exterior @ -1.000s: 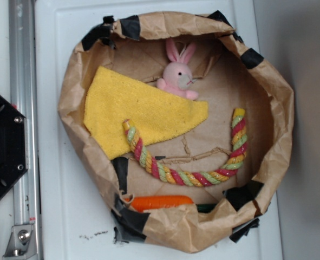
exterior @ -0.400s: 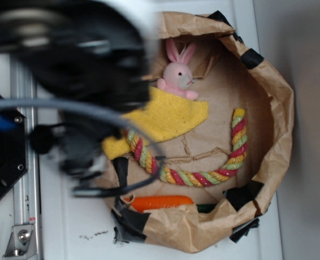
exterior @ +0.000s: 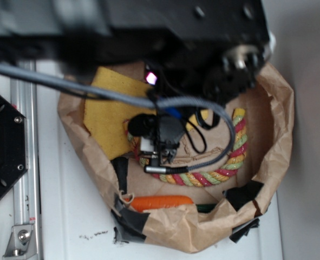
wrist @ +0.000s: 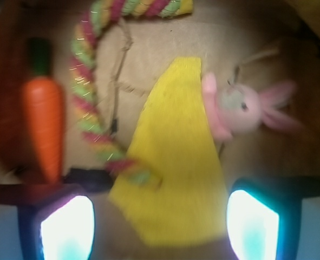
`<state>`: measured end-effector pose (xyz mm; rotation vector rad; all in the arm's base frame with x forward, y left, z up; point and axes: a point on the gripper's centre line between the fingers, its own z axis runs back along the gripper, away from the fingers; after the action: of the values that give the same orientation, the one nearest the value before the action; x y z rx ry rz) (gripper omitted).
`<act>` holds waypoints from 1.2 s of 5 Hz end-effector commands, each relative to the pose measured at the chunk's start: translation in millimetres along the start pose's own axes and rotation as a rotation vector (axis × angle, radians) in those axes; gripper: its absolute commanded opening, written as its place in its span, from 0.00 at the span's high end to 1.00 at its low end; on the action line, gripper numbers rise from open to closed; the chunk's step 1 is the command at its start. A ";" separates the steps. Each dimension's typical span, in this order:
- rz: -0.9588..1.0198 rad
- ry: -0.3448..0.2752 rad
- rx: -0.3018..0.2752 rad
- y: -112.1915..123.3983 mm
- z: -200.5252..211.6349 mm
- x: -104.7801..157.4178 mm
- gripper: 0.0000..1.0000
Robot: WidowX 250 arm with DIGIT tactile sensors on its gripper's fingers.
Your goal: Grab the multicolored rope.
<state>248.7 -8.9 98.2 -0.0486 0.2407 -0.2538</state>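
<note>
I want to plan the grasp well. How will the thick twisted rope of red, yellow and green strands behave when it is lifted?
The thick twisted multicolored rope lies in a loose curve, so it is probably floppy and its ends will sag. Its twisted cotton-like surface likely grips well. It seems light for its size.

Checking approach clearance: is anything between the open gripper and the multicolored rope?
Nothing visible covers the multicolored rope. The gripper is open over the yellow cloth, which lies partly under the rope's near end; the carrot toy lies on its far side.
</note>
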 end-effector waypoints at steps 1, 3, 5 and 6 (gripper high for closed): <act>-0.172 -0.005 0.013 -38.2 -61.1 1.9 0.00; -0.349 -0.059 0.050 -67.1 -80.1 -13.8 0.00; -0.340 -0.037 0.082 -70.2 -92.3 -8.5 1.00; -0.290 -0.097 0.108 -63.6 -63.4 -6.9 1.00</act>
<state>211.0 -60.3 37.8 0.0122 0.1735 -0.5181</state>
